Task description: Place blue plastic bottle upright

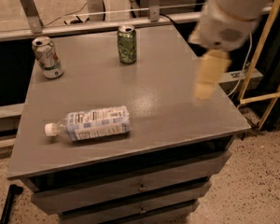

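Three items sit on the table [168, 111]: the blue plastic bottle [91, 124], a green drink can [127, 44] and a white-and-green drink can [47, 57]. The bottle is on its side near the front-left, white cap [50, 129] pointing left and label facing up, so the task is not done. Both cans stand upright along the back edge, well apart from the bottle and, I judge, out of the way of a pickup. My end effector [204, 90] hangs above the right side of the table, pointing down, well apart from the bottle and touching nothing I can see. I cannot tell whether it is clenched or released, but it is not on the bottle. I read this as the approach step. The next move needs a reach left and down across the bottle's body. Being round, the bottle could roll if I nudge it off-centre.
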